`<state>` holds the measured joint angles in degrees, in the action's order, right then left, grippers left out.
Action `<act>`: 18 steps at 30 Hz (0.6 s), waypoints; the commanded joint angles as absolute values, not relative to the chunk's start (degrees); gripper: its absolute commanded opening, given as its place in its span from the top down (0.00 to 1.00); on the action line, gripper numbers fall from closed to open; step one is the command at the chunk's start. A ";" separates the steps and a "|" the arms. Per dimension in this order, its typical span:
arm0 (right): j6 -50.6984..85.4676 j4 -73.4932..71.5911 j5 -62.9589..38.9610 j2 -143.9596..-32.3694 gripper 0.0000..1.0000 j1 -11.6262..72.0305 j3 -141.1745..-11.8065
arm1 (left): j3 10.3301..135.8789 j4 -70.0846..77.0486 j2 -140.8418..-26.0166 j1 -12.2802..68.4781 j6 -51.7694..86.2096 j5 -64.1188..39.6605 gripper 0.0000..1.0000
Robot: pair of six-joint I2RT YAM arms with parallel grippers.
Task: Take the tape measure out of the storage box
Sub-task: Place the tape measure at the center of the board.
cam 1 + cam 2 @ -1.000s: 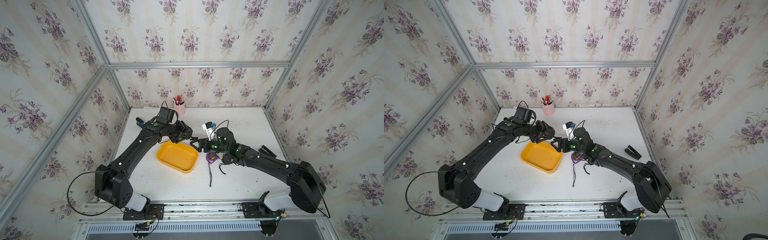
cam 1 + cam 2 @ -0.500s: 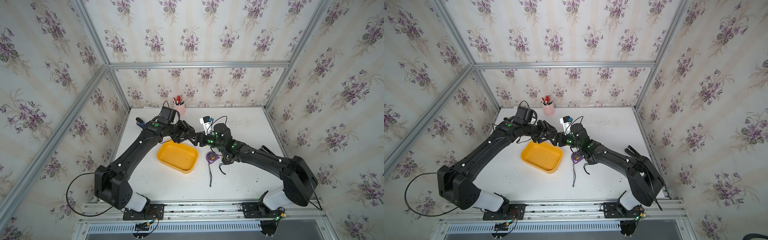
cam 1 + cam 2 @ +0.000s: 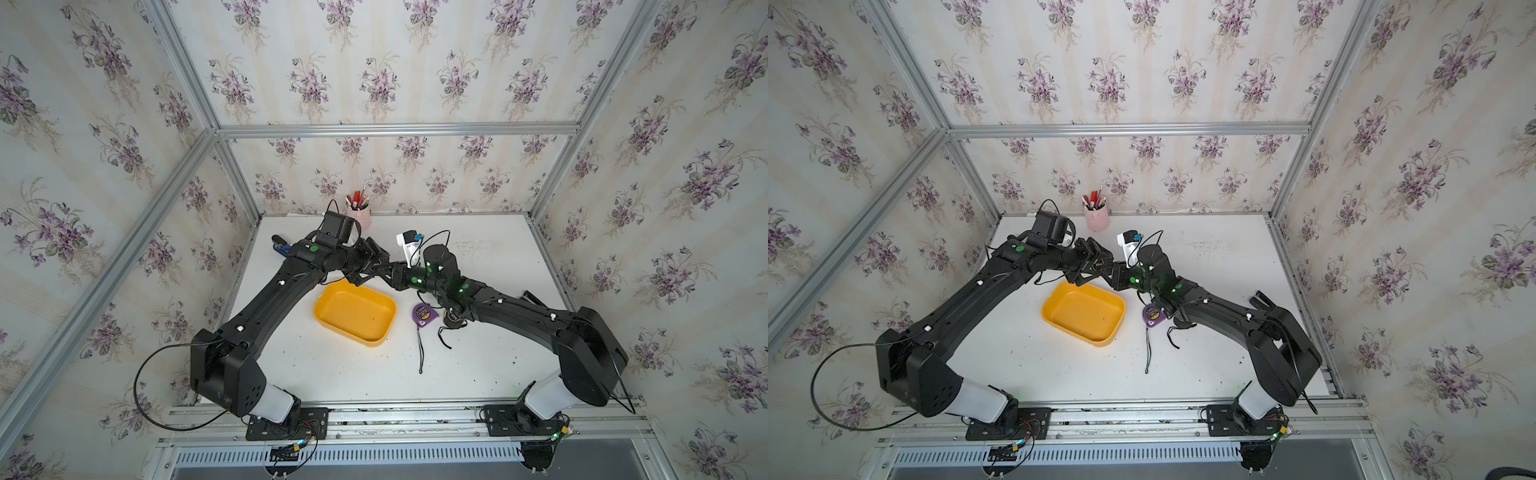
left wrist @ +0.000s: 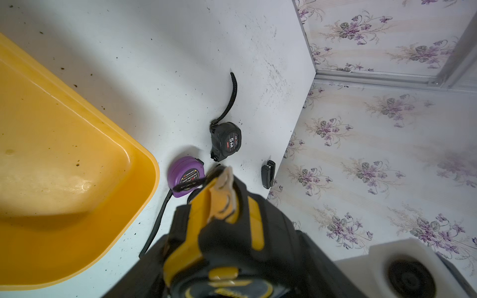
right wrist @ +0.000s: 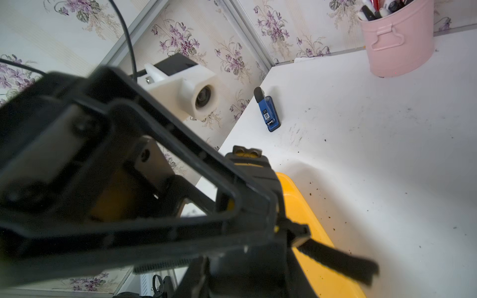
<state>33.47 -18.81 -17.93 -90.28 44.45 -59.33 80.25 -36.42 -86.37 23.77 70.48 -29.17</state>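
1. Grippers are standing tip to tip at the centre of both top views. The left gripper (image 3: 379, 262) is reaching in from the left of the frame and the right gripper (image 3: 395, 272) from the right. Both are hanging over the upper rim of the storage box (image 3: 332, 322), which is lying empty just below them. What is between the tips is too small to make out here.
2. Left wrist view: the tape measure (image 4: 219, 232), yellow and black, is filling the foreground, aloft, with the box rim to one side of it. Whether the left jaws are gripping or released cannot be told. A purple tape measure (image 4: 184, 175) and a black tape measure (image 4: 227, 140) are lying on the table (image 4: 180, 51) just past the box.
3. Right wrist view: the right gripper is clamping the tape measure, with the strap (image 5: 335, 258) trailing over the box rim.
4. Judgement: free table is lying right of the box in the top views, on the right arm's side, so the set-down is falling to that arm.
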 commanded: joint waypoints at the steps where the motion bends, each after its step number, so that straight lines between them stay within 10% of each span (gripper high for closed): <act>1: 33.47 -18.70 -16.06 -89.28 0.78 44.36 -59.17 | 80.83 -35.07 -86.58 23.81 69.75 -30.41 0.03; 18: 34.23 8.31 -0.22 -69.66 0.77 29.84 -43.85 | 78.51 -39.34 -86.95 22.04 63.10 -24.57 0.00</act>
